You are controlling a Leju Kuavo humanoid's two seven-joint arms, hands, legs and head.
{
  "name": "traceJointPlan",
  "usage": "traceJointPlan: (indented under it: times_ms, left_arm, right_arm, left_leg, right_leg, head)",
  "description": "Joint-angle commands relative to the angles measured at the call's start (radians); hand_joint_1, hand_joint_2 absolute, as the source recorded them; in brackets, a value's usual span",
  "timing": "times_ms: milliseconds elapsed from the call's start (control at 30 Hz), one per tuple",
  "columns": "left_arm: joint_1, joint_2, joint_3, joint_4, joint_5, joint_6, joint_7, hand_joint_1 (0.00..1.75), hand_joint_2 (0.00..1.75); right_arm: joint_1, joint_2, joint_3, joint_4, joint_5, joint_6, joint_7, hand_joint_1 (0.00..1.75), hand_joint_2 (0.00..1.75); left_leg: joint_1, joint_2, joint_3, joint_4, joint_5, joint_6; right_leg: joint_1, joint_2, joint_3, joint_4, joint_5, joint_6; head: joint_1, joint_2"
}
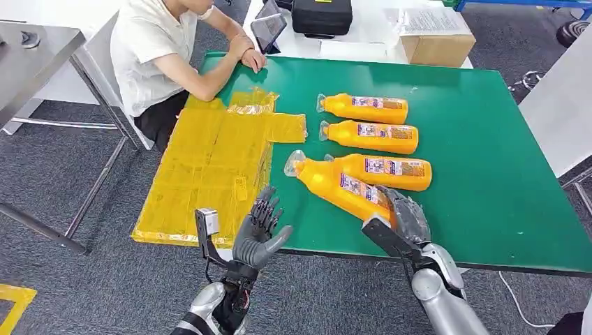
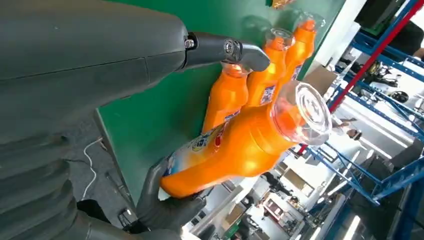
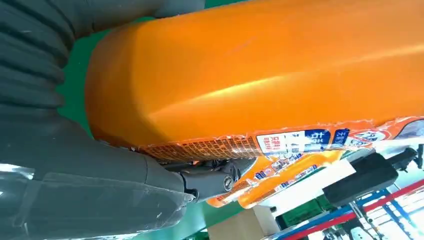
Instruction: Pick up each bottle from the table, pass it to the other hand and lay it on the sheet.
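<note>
Right robot hand (image 1: 407,215) grips base of lifted bottle (image 1: 342,187), cap toward left. Left robot hand (image 1: 261,230) open, near table (image 1: 489,174) edge. Advice: close fully around neck before release; sheet (image 1: 209,167) lies left.

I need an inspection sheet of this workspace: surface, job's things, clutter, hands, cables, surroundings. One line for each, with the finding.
Surface: green table, with a yellow sheet lying over its left end.
Job's things: four orange bottles; three lie side by side on the table, and the held bottle is lifted, its clear cap toward the left hand.
Clutter: nothing seen on the green table besides the bottles and the sheet.
Hands: right hand grips the held bottle at its base; left hand holds nothing, fingers apart, raised beside the cap.
Cables: a white cable on the floor under the table's right end.
Surroundings: a seated person rests an arm on the table; a tablet, a black case and a cardboard box stand behind.
</note>
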Motion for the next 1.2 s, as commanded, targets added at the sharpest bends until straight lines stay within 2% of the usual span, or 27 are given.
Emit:
traceJointPlan:
  times_ms: [33, 100, 133, 233, 300, 333, 400, 533, 667, 833, 1033, 1067, 1200]
  left_arm:
    - [0.004, 0.024, 0.0, 0.016, 0.014, 0.012, -0.023, 0.0, 1.75]
    - [0.021, 0.033, -0.01, -0.02, 0.01, 0.015, -0.026, 0.0, 1.75]
    - [0.031, 0.033, -0.017, -0.04, 0.015, 0.022, -0.01, 0.0, 1.75]
    - [0.064, 0.046, -0.046, -0.086, 0.047, -0.01, 0.016, 0.0, 1.75]
    - [0.061, 0.052, -0.055, -0.112, 0.035, -0.029, -0.016, 0.0, 1.75]
    - [0.044, 0.057, -0.063, -0.123, 0.01, -0.042, -0.05, 0.0, 1.75]
    - [0.006, 0.045, -0.061, -0.116, 0.008, -0.038, -0.045, 0.0, 1.75]
    - [-0.042, 0.027, -0.061, -0.078, 0.003, -0.039, -0.049, 0.0, 1.75]
    - [-0.047, 0.025, -0.043, -0.075, 0.005, -0.036, -0.069, 0.0, 1.75]
    - [-0.034, 0.022, -0.028, -0.118, 0.0, -0.072, -0.114, 0.0, 1.75]
    - [-0.06, 0.031, -0.041, -0.117, 0.004, -0.106, -0.128, 0.0, 1.75]
    - [-0.064, 0.031, -0.045, -0.11, 0.0, -0.109, -0.13, 0.0, 1.75]
    - [-0.063, 0.03, -0.04, -0.107, 0.003, -0.117, -0.138, 0.0, 1.75]
  right_arm:
    - [-0.015, 0.065, -0.021, -0.014, -0.075, -0.08, -0.029, 1.73, 1.75]
    - [0.007, 0.092, -0.037, -0.045, -0.059, -0.168, -0.064, 1.68, 1.75]
    - [0.019, 0.112, -0.049, -0.055, -0.031, -0.245, -0.077, 1.73, 1.75]
    - [0.046, 0.132, -0.035, -0.082, -0.076, -0.245, -0.094, 1.71, 1.75]
    - [0.062, 0.145, 0.012, -0.081, -0.095, -0.185, -0.112, 1.61, 1.75]
    - [0.066, 0.147, 0.088, -0.091, -0.168, -0.038, -0.201, 1.66, 1.75]
    - [0.065, 0.213, 0.178, -0.061, -0.125, -0.039, -0.201, 1.64, 1.75]
    - [0.025, 0.233, 0.348, -0.039, -0.17, -0.058, -0.219, 1.68, 1.75]
    - [0.03, 0.223, 0.376, -0.06, -0.203, -0.062, -0.216, 1.69, 1.75]
    - [0.033, 0.22, 0.393, -0.035, -0.214, -0.029, -0.223, 1.57, 1.75]
    - [0.009, 0.235, 0.429, 0.005, -0.212, 0.009, -0.231, 1.54, 1.75]
    - [0.006, 0.235, 0.433, 0.005, -0.215, 0.014, -0.231, 1.59, 1.75]
    - [0.003, 0.237, 0.436, 0.005, -0.22, 0.026, -0.227, 1.54, 1.75]
  left_leg:
    - [0.0, 0.003, 0.006, -0.001, -0.003, -0.002]
    - [0.0, 0.003, 0.004, -0.001, -0.002, -0.002]
    - [0.001, 0.004, 0.007, -0.001, -0.003, -0.003]
    - [0.0, 0.001, 0.002, -0.001, -0.001, -0.001]
    - [0.001, 0.002, 0.005, -0.001, -0.003, -0.002]
    - [0.001, 0.002, 0.003, -0.001, -0.002, -0.002]
    - [0.002, 0.003, 0.004, 0.0, -0.002, -0.003]
    - [0.002, 0.006, 0.005, 0.0, -0.003, -0.003]
    - [0.003, 0.001, 0.004, 0.0, -0.002, -0.003]
    - [0.002, 0.003, 0.005, 0.0, -0.002, -0.002]
    - [0.001, 0.001, 0.002, -0.001, -0.001, -0.002]
    - [0.002, 0.001, 0.005, -0.001, -0.001, -0.003]
    - [0.001, 0.001, 0.002, -0.001, 0.0, -0.002]
  right_leg:
    - [0.0, 0.004, 0.005, 0.0, -0.002, -0.002]
    - [0.0, 0.003, 0.003, -0.001, -0.001, -0.002]
    - [0.001, 0.004, 0.006, 0.0, -0.002, -0.003]
    - [0.0, 0.002, 0.002, -0.001, -0.001, -0.002]
    - [0.001, 0.002, 0.004, -0.001, -0.002, -0.002]
    - [0.001, 0.002, 0.002, 0.0, -0.001, -0.002]
    - [0.002, 0.004, 0.003, 0.0, -0.001, -0.003]
    - [0.002, 0.007, 0.003, 0.001, -0.002, -0.004]
    - [0.002, 0.001, 0.002, 0.002, -0.003, -0.003]
    - [0.001, 0.003, 0.003, 0.001, -0.002, -0.003]
    - [0.001, 0.001, 0.001, 0.001, -0.001, -0.003]
    - [0.001, 0.001, 0.003, 0.001, -0.002, -0.003]
    - [0.001, 0.001, 0.0, 0.001, -0.001, -0.002]
  head:
    - [0.0, 0.0]
    - [0.0, 0.0]
    - [0.0, 0.0]
    - [0.0, 0.0]
    - [0.0, 0.0]
    - [0.0, 0.0]
    - [0.0, 0.0]
    - [0.0, 0.0]
    - [0.0, 0.0]
    - [0.0, 0.0]
    - [0.0, 0.0]
    - [0.0, 0.0]
    - [0.0, 0.0]
